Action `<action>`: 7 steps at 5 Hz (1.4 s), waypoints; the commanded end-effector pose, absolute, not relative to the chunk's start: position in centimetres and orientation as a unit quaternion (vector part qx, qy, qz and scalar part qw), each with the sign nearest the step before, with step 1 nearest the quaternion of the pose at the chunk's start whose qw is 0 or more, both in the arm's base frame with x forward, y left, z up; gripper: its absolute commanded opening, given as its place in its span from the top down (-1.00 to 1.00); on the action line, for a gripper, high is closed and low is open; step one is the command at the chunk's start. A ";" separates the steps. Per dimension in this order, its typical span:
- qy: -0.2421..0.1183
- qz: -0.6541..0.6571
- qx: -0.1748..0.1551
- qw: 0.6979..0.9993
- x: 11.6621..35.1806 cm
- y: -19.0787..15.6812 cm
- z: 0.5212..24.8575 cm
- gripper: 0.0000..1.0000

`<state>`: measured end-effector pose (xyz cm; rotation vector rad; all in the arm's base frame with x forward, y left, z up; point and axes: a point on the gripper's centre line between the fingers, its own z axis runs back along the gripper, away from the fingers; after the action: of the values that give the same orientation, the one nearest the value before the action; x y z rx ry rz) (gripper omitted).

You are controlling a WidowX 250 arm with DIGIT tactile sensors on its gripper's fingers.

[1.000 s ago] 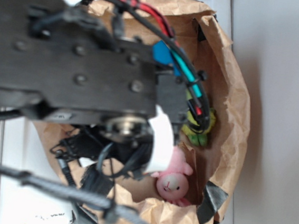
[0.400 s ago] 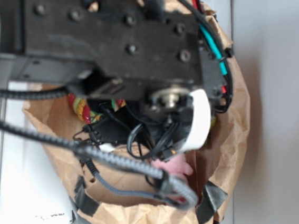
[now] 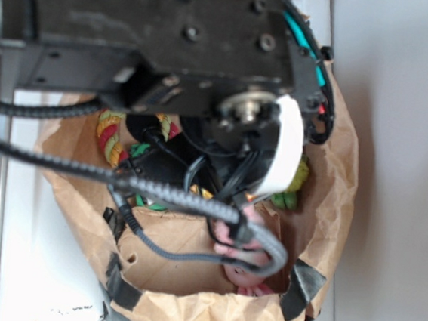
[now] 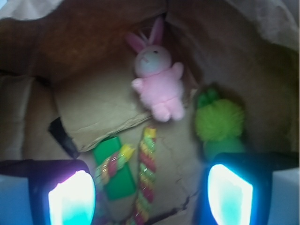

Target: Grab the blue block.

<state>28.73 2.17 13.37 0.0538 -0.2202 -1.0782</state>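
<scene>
While the paper bag holds the pink bunny, green block and striped rope ahead of the open gripper, the blue block shows in neither view, so its bearing and long axis cannot be told

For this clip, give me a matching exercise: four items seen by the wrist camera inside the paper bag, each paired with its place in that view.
Things:
1. pink bunny
2. green block
3. fuzzy green toy
4. striped rope

Places in the wrist view:
A. right of the bunny, near the bag wall
B. lower left, with a rope strand lying across it
C. top centre, ears pointing up
D. running down the middle towards the bottom edge

Pairs: 1-C, 2-B, 3-A, 4-D
</scene>
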 end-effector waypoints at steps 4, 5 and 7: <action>-0.096 -0.513 0.079 0.849 30.6 3.0 10.3 -1.00; -0.109 -0.514 0.080 0.847 30.4 3.3 11.1 -1.00; -0.103 -0.484 0.077 0.866 30.9 4.4 11.2 -1.00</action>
<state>30.47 3.85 9.79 0.1239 -0.1740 -1.0369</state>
